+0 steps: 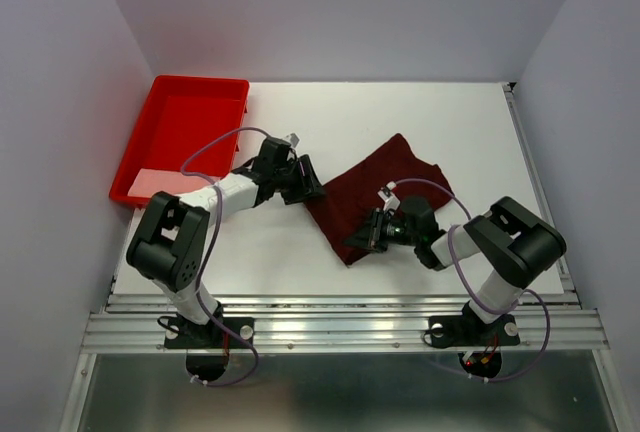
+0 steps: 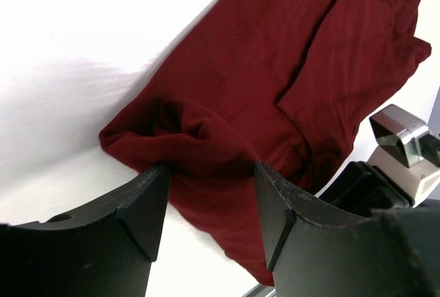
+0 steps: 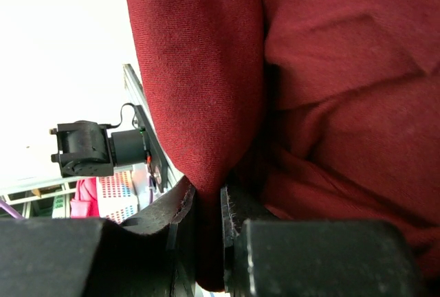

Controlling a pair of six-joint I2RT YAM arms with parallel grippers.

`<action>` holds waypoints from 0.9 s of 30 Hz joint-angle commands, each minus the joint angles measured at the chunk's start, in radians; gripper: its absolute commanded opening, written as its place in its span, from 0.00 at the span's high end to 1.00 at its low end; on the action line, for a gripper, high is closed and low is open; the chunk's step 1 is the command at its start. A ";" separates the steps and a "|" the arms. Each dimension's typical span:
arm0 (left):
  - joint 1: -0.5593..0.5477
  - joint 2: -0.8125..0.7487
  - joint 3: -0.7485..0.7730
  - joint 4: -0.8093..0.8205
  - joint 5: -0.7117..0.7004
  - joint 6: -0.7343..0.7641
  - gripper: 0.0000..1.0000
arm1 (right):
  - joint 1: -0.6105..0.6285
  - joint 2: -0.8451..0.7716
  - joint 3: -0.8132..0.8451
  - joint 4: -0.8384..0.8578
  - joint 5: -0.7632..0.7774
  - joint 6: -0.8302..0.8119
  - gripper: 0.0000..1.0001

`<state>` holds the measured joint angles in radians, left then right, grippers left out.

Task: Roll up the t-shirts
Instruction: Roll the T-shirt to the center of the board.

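Observation:
The dark maroon t-shirt (image 1: pixel 385 187) lies folded and crumpled on the white table, right of centre. My left gripper (image 1: pixel 308 190) is at its left corner. In the left wrist view this gripper (image 2: pixel 210 170) stands open, and a bunched fold of the t-shirt (image 2: pixel 275 56) sits between its fingertips, which are at the cloth on both sides. My right gripper (image 1: pixel 362 237) is at the shirt's near corner. The right wrist view shows that gripper (image 3: pixel 208 197) shut on a hanging fold of the t-shirt (image 3: pixel 344 70).
A bright red plastic tray (image 1: pixel 200 82) stands at the back left, with a pale sheet (image 1: pixel 150 182) in its near end. White walls enclose the table on three sides. A metal rail (image 1: pixel 340 327) runs along the near edge.

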<state>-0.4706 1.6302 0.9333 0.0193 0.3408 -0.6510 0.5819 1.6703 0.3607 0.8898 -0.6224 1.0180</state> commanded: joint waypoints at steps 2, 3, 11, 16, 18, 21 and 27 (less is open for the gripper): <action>-0.025 0.022 0.076 0.050 0.004 0.002 0.38 | -0.008 -0.017 -0.028 0.060 -0.014 0.001 0.99; -0.034 0.032 0.081 0.051 0.004 0.002 0.38 | -0.008 -0.020 -0.034 0.060 -0.010 0.001 0.99; -0.051 0.095 0.108 0.051 -0.013 -0.006 0.40 | -0.008 -0.053 -0.058 0.028 0.010 0.002 0.59; -0.053 0.134 0.114 0.042 -0.028 0.001 0.41 | -0.008 -0.217 -0.043 -0.204 0.096 -0.084 0.31; -0.051 0.143 0.114 0.039 -0.034 0.004 0.41 | -0.008 -0.294 -0.010 -0.375 0.131 -0.153 0.27; -0.053 0.158 0.117 0.022 -0.062 -0.002 0.42 | -0.008 -0.417 0.070 -0.627 0.185 -0.263 0.19; -0.053 0.165 0.117 0.011 -0.072 -0.006 0.41 | -0.008 -0.564 0.220 -1.035 0.370 -0.429 0.16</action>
<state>-0.5171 1.7943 1.0183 0.0483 0.2989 -0.6624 0.5770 1.1717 0.4835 0.1707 -0.4042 0.7372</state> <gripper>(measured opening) 0.588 0.840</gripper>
